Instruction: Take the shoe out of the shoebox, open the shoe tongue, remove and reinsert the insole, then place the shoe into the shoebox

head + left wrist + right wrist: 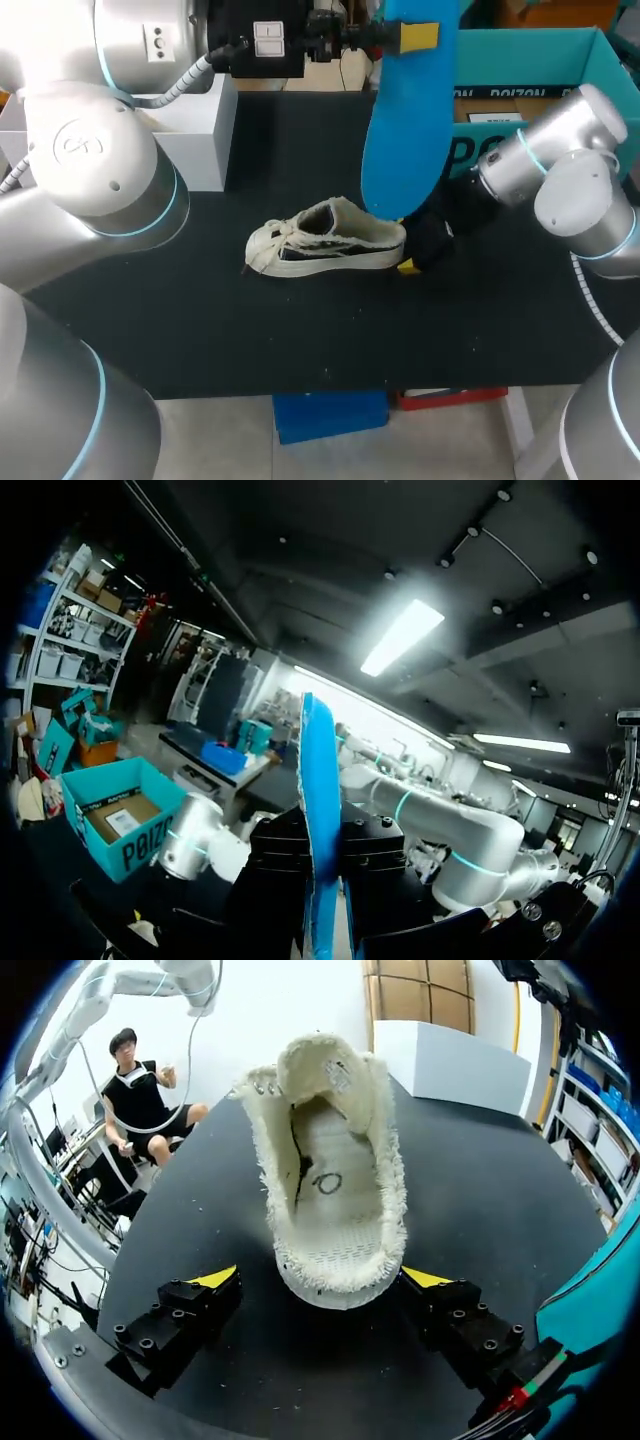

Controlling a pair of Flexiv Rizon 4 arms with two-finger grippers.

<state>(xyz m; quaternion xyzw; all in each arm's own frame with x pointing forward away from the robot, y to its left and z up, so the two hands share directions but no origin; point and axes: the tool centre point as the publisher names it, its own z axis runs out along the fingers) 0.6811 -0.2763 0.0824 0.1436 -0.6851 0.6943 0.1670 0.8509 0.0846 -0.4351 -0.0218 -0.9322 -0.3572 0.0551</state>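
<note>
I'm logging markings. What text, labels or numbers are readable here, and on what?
Shoebox: large dark brand lettering on its teal walls, partly covered; not quoted here.
White label inside shoebox: too small.
Shoe: one dark ring-shaped mark inside, not a legible word.
Insole: none visible.

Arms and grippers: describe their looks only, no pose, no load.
Both the left arm and right arm are silver-grey, with rounded joints ringed in light blue and ribbed cable hoses. The left gripper and right gripper are black bolted blocks with yellow tips.
</note>
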